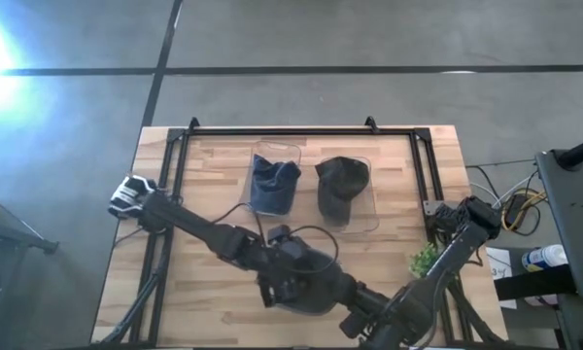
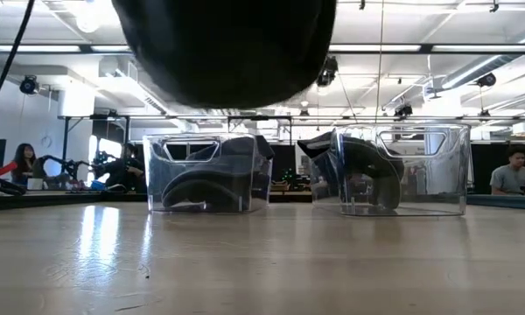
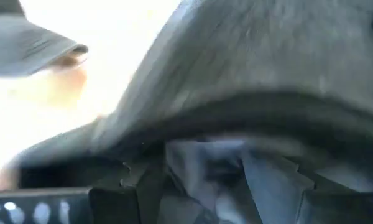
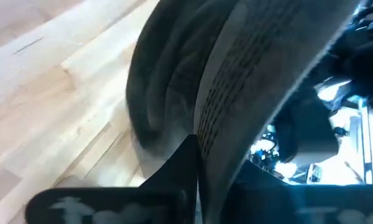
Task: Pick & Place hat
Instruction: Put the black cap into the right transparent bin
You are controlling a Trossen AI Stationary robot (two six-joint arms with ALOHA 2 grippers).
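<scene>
Hat: dark fabric cap (image 2: 227, 48) is off the table, hanging near the front edge, held by the right arm. Left gripper (image 3: 214, 186) is at its fabric, whether gripping it or not I cannot tell; right gripper (image 4: 196, 180) clamps the ribbed edge from the other side. Two clear plastic bins (image 1: 275, 185) (image 1: 369, 209) near the back of the wooden table (image 1: 214, 165) each already hold a dark hat, so neither is a free slot.

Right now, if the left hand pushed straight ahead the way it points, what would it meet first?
The dark hat itself: its fabric fills the left wrist view right in front of the left hand. Whether the hand already grips it, I cannot tell.
</scene>
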